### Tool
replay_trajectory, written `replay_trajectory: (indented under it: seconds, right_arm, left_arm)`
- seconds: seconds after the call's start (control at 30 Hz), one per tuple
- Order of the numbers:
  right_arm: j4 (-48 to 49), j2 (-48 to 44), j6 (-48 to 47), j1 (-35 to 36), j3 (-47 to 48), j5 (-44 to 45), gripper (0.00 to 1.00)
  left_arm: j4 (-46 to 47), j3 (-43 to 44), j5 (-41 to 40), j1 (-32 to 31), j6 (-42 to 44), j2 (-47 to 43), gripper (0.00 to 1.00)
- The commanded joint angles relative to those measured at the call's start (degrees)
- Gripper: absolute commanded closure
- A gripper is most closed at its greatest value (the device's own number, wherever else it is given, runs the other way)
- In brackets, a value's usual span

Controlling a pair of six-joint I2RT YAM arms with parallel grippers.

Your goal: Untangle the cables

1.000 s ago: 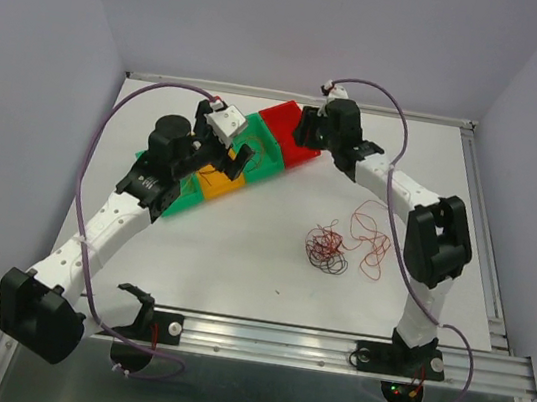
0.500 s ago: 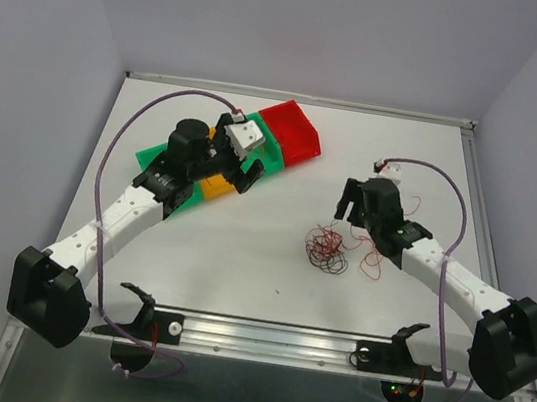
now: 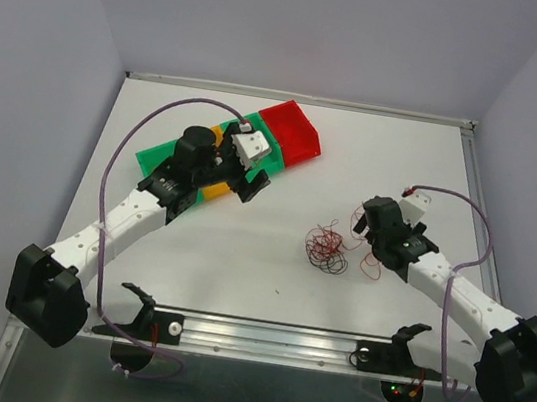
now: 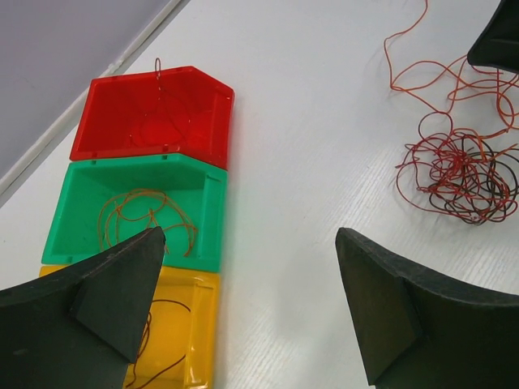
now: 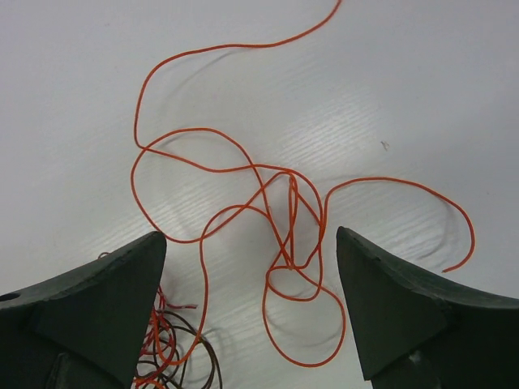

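**Top external view.** One white table [image 3: 230, 256] carried two arms. The left gripper [image 3: 254, 185] hung over a row of coloured bins at the far left. One red bin [image 3: 294, 129], at the row's right end, lay fully exposed. Green and yellow parts showed beside the arm, and their number could not be told. One tangle [image 3: 327, 248] of red and dark cables lay right of centre. The right gripper [image 3: 366, 226] stood just right of it, over one loose orange strand [image 3: 370, 270].

**Left wrist view.** The two fingers of the left gripper [image 4: 249, 243] stood wide apart, released, with nothing between them. Three bins lay touching in a row. The red bin [image 4: 195, 121], farthest, held one thin strand. One green bin [image 4: 77, 223] held orange loops. One yellow bin [image 4: 203, 300], nearest, held dark wire. The tangle [image 4: 458, 174] lay on the table to the right, with the orange strand [image 4: 389, 65] beyond it.

**Right wrist view.** The two fingers of the right gripper [image 5: 251, 239] were spread, released. The single orange strand [image 5: 243, 169] lay looped on the table between and beyond them, ungripped. Part of the tangle [image 5: 174, 348], red and dark brown, showed beside one finger.
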Motion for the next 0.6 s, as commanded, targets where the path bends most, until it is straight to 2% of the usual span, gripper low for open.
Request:
replay_trajectory:
  seconds: [0.0,0.33,0.53,0.57]
  right_arm:
    - [-5.68,1.64,9.12,0.06,0.67,7.28,0.0]
    - [-7.01,17.01,15.28,-0.21,4.19,8.07,0.02]
    - [-6.48,25.11,15.37,-0.82,10.15,9.21,0.33]
    - [-6.48,26.43,15.28,-0.82,11.13,9.74,0.62]
  left_arm:
    - [2.06,-0.92,1.15,-0.69,0.79,-2.11,0.01]
    - [1.89,-1.62,1.32,-1.65,0.87,-3.34,0.01]
    - [1.8,-1.71,0.97,-1.92,0.96,-2.91,0.01]
    - [1.71,-1.71,0.8,-2.0,0.96,-2.82,0.01]
